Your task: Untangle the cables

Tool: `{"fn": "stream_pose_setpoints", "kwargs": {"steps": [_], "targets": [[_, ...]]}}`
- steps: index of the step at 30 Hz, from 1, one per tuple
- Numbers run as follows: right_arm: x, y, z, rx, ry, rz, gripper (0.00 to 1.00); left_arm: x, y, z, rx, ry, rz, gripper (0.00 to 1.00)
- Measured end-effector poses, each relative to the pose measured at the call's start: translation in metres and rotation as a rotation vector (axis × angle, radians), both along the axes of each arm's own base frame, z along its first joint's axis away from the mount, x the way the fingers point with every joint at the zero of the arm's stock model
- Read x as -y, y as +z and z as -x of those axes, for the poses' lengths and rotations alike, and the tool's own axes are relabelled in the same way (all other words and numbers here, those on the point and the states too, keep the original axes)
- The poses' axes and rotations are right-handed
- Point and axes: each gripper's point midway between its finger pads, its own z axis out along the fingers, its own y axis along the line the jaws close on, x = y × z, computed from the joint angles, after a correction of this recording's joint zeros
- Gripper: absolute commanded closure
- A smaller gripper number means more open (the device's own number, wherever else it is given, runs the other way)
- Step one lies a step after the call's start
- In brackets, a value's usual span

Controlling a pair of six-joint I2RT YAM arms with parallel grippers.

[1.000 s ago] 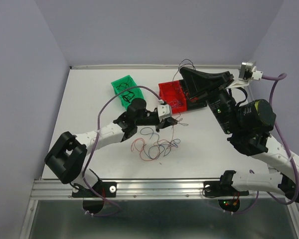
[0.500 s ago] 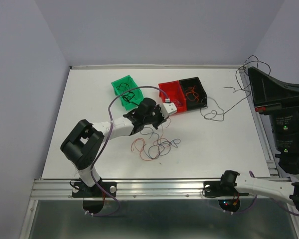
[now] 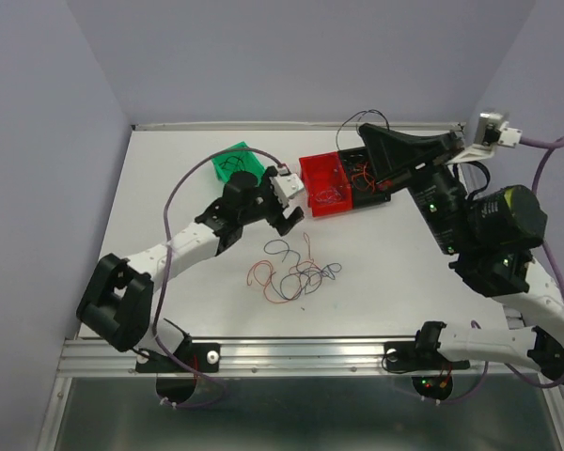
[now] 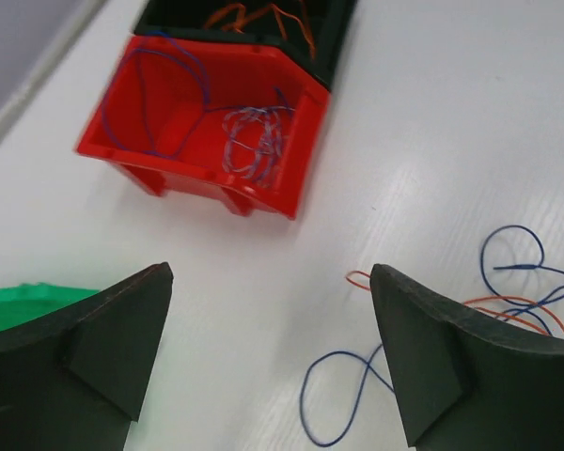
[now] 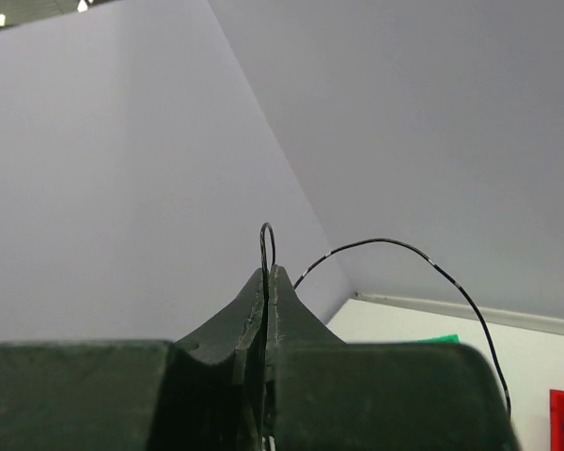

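A tangle of red, orange, black and blue cables [image 3: 296,275] lies on the surface [image 3: 169,178] near the middle of its near edge. Just beyond, the left pincer [image 4: 271,277] hangs spread wide, holding nothing. Toward the far edge sit a green bin [image 3: 230,155], a red bin [image 4: 202,122] and a black bin [image 3: 374,183], and raised near them the right pincer [image 5: 268,274] is pressed tight on a thin black cable [image 5: 395,246].

We are seeing a glossy red plastic bin [image 4: 202,122] holding blue-purple curly wires [image 4: 254,141]. From overhead, a black plastic bin [image 3: 383,192] at its 3 o'clock is showing orange wires [image 4: 263,14], and a bright green plastic bin [image 3: 237,162] is sitting at its 9 o'clock. On the plain white tabletop [image 3: 376,244], a loose wire tangle [image 3: 296,272] is mixing red, orange, blue and black. A thin black wire [image 5: 395,246] is arching from the matte black right gripper [image 5: 268,274] against lilac walls [image 5: 122,141].
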Motion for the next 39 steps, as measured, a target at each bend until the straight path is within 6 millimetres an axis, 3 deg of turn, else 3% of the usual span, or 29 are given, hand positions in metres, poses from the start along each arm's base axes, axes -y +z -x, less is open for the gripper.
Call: {"fn": "stream_pose_setpoints", "kwargs": {"steps": [1, 5, 8, 12, 17, 20, 26, 29, 33, 35, 39], "targets": [[-0.01, -0.006, -0.007, -0.012, -0.013, 0.031, 1.0, -0.014, 0.022, -0.009, 0.035, 0.036, 0.052, 0.01], [-0.036, -0.026, -0.03, -0.043, -0.067, 0.115, 0.99, -0.055, 0.067, -0.02, 0.124, 0.136, 0.154, 0.01], [-0.055, -0.043, -0.045, -0.058, -0.099, 0.181, 0.99, -0.073, 0.094, -0.018, 0.178, 0.209, 0.217, 0.01], [-0.082, -0.066, -0.069, -0.07, -0.153, 0.246, 0.99, -0.11, 0.119, -0.042, 0.231, 0.441, 0.292, 0.01], [-0.113, -0.094, -0.094, -0.083, -0.196, 0.299, 0.99, -0.18, 0.114, -0.077, 0.221, 0.778, 0.33, 0.01], [-0.133, -0.121, -0.114, -0.108, -0.218, 0.346, 0.99, -0.207, 0.11, -0.085, 0.214, 0.903, 0.346, 0.01], [-0.133, -0.153, -0.164, -0.164, -0.246, 0.347, 1.0, -0.252, 0.105, -0.096, 0.211, 1.103, 0.373, 0.01], [-0.127, -0.173, -0.197, -0.199, -0.261, 0.333, 0.99, -0.264, 0.103, -0.099, 0.208, 1.152, 0.38, 0.01], [-0.129, -0.22, -0.244, -0.274, -0.262, 0.362, 0.99, -0.274, 0.103, -0.099, 0.209, 1.192, 0.39, 0.01], [-0.142, -0.247, -0.264, -0.307, -0.25, 0.387, 0.99, -0.277, 0.103, -0.099, 0.211, 1.203, 0.391, 0.01], [-0.165, -0.275, -0.281, -0.332, -0.217, 0.421, 1.0, -0.279, 0.103, -0.099, 0.214, 1.21, 0.39, 0.01]]}}
